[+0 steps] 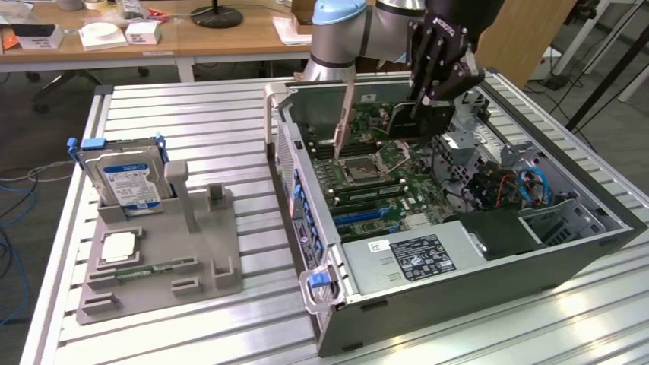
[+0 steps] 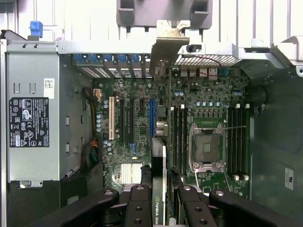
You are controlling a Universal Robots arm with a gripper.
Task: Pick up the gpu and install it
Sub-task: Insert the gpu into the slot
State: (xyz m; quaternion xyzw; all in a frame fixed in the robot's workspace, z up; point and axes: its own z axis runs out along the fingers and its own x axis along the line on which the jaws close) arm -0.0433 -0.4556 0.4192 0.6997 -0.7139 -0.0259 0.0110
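From the exterior view, a robot arm [image 1: 340,30] reaches down into an open computer case [image 1: 568,251] that lies on its side on a slatted metal table [image 1: 203,114]. Its black jaws are opening around the gpu [image 1: 418,120], a dark card on edge over the motherboard [image 1: 375,190]. The card's silver bracket [image 1: 345,114] stands upright near the case's back wall. Whether the card's lower edge touches the board cannot be told from here. A boxy power supply [image 1: 411,258] fills the near end of the case. Towards the exterior view's left, well apart from the case, a grey holder [image 1: 193,258] sits on the table with a hard drive [image 1: 127,182] standing upright in it. From the wrist view, looking straight down into the case, the gpu [image 2: 158,165] shows as a thin edge. It runs from between the black fingers [image 2: 138,208] out to the bracket [image 2: 166,47], which meets the row of rear slot openings. The card lies over the board just beside a blue expansion slot [image 2: 152,118], with the empty processor socket [image 2: 207,146] on its other side.
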